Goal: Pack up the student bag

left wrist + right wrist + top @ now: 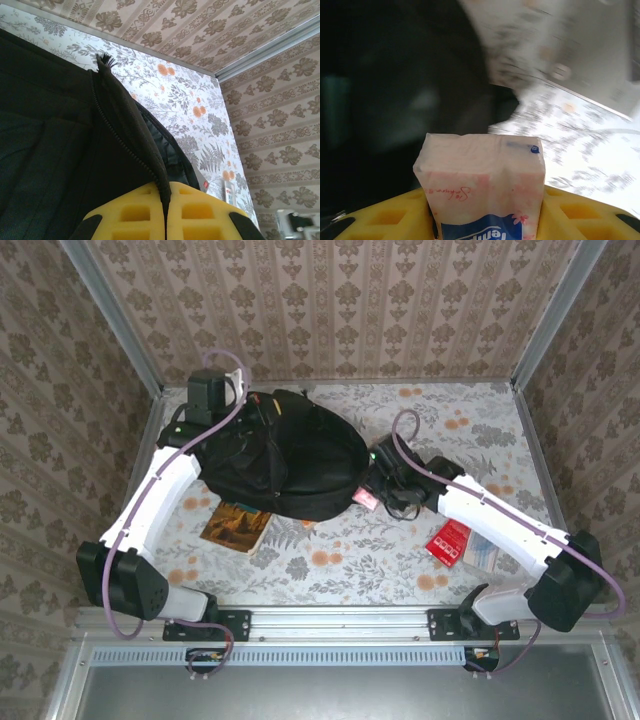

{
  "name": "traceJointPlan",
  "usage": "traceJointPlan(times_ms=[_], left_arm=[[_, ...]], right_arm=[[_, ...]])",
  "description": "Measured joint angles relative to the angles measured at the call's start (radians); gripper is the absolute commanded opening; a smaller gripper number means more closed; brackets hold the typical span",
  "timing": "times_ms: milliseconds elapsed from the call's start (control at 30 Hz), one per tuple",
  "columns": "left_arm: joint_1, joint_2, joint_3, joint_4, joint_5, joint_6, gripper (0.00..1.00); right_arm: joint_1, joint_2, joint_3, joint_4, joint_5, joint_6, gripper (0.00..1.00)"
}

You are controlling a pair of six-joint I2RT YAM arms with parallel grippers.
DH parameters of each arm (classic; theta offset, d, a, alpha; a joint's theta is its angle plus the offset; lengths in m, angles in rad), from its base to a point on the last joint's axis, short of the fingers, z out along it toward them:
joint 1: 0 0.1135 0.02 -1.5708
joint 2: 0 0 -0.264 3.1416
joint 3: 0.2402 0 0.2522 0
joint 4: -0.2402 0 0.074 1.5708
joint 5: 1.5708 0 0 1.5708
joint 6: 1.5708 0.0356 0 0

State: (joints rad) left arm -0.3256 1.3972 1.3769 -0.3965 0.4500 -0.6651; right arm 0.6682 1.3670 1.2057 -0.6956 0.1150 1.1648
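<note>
Top external: bag (290, 460) on table (480, 430), between your grippers. Left gripper (167, 205) pinches its zip edge; right gripper (484, 220) grips tissue pack (480, 170) at bag's right. Book (238, 524), red booklet (449, 541) near bag, unpacked.

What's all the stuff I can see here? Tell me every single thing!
student bag: one, black, middle of the table, a bit to the left.
tissue pack: one, pink-white with a blue label, held at the bag's right edge.
book: one, orange-brown, near side of the bag, partly under it.
red packet: one, red, on the table at the right.
pale booklet: one, whitish, beside the red packet, partly under the right arm.
table: one, flowery white and orange.
left gripper: one, yellow fingers, shut on the bag's zip edge.
right gripper: one, yellow fingers, holding the tissue pack.
</note>
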Motion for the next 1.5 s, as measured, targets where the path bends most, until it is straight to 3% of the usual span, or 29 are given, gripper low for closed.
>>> traceJointPlan(times_ms=[233, 333, 500, 800, 867, 933, 967, 1300, 1500], left_arm=[[-0.003, 0.000, 0.053, -0.034, 0.008, 0.003, 0.00], [-0.010, 0.004, 0.077, -0.046, 0.011, 0.003, 0.00], [-0.015, 0.031, 0.130, -0.058, 0.014, 0.002, 0.00], [-0.023, 0.072, 0.189, -0.076, 0.015, -0.013, 0.00], [-0.023, 0.077, 0.201, -0.076, 0.014, -0.014, 0.00], [-0.023, 0.078, 0.214, -0.075, 0.015, -0.014, 0.00], [-0.023, 0.079, 0.220, -0.075, 0.014, -0.014, 0.00], [-0.020, 0.078, 0.225, -0.090, 0.014, -0.014, 0.00], [-0.014, 0.078, 0.211, -0.079, 0.013, -0.014, 0.00]], right_arm=[[-0.006, 0.261, 0.338, 0.063, -0.099, -0.171, 0.49], [-0.013, 0.394, 0.447, 0.074, -0.143, -0.196, 0.44], [-0.021, 0.586, 0.539, 0.123, -0.232, -0.161, 0.44], [-0.002, 0.864, 0.764, 0.254, -0.359, -0.001, 0.54], [0.011, 0.893, 0.797, 0.296, -0.381, 0.031, 0.66], [0.026, 0.918, 0.834, 0.315, -0.401, 0.056, 0.86], [0.031, 0.927, 0.852, 0.319, -0.408, 0.056, 0.89], [0.039, 0.869, 0.797, 0.280, -0.387, -0.041, 0.90], [0.030, 0.713, 0.705, 0.166, -0.296, -0.204, 0.97]])
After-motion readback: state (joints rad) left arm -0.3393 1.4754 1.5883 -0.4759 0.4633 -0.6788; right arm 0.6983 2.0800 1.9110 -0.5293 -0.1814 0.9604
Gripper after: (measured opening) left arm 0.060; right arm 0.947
